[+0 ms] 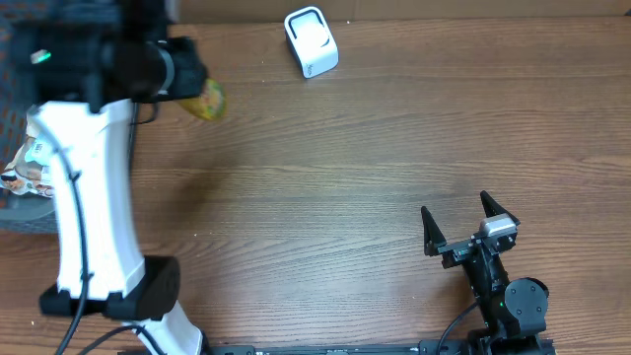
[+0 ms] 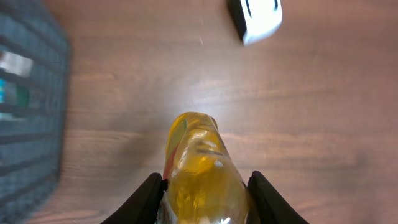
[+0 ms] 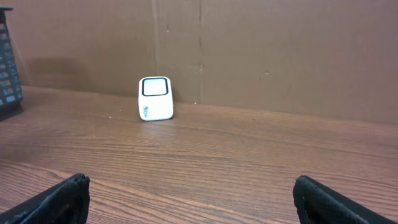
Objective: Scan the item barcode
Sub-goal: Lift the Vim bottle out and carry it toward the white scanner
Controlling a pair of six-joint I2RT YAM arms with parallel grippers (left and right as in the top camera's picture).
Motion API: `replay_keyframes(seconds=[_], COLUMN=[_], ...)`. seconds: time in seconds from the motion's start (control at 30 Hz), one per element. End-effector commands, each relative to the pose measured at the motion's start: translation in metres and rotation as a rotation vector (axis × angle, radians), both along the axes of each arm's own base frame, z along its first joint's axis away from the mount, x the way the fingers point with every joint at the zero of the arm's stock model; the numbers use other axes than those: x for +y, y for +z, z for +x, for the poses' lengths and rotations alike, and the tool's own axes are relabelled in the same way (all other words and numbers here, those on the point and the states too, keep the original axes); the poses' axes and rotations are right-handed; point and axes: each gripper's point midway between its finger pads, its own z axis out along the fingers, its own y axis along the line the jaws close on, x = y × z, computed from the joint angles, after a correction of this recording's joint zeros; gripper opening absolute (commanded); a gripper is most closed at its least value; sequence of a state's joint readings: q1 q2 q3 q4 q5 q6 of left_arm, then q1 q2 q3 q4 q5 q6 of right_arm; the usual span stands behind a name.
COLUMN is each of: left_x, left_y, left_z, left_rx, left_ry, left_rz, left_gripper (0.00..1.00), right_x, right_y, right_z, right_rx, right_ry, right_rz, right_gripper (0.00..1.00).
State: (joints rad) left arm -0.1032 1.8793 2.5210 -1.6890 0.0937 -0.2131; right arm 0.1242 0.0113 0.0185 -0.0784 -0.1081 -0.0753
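At the far left the dark basket (image 2: 25, 112) is sitting on the tabletop (image 1: 325, 197). Just to its right my left jaws are gripping the yellow bottle (image 2: 202, 168) from both sides, its free end pointing out ahead of the wrist. I am reading this as the carry toward the white scanner (image 1: 311, 41), which is standing near the back edge, to the right of the bottle and apart from it. I am not seeing any barcode in these views, so I am planning to turn the wrist slowly before the scanner's window until the label faces it, without squeezing harder. Between bottle and scanner the tabletop is lying bare, so the path looks free. The cardboard wall (image 3: 280, 56) just behind the scanner is limiting my reach. Far right, my right jaws are standing wide open, holding nothing, well apart from everything.
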Motion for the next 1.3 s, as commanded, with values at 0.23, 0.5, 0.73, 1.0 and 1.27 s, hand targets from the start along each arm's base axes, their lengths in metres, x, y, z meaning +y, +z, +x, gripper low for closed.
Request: replay_keyframes(seconds=[0.23,0.5,0.73,1.0,1.27], left_x=[-0.075,-0.128,-0.189,-0.252,-0.28], left_y=[-0.099,-0.156,-0.19,-0.195,-0.214], left_z=[0.012,0.017,0.004,-0.007,-0.027], left_rx=[0.247,0.238,0.198,0.093,0.104], left_ry=[-0.119,-0.092,-0.111,-0.136,-0.203], left_rz=[0.048,0.11,0.079,0.018,0.06], left_gripper=[0.09,0.09,0.11,0.11,0.12], right_x=[0.0,0.0,0.0,0.0,0.0], right_y=[-0.002,-0.002,-0.002,-0.002,-0.002], right_z=[0.0,0.0,0.0,0.0,0.0], right_rx=[-0.001,-0.002,-0.001,-0.002,-0.001], right_ry=[0.003,0.003,0.003,0.003,0.003], right_rz=[-0.001,-0.001,-0.001,-0.001,-0.001], right_gripper=[1.0,1.0,1.0,1.0,1.0])
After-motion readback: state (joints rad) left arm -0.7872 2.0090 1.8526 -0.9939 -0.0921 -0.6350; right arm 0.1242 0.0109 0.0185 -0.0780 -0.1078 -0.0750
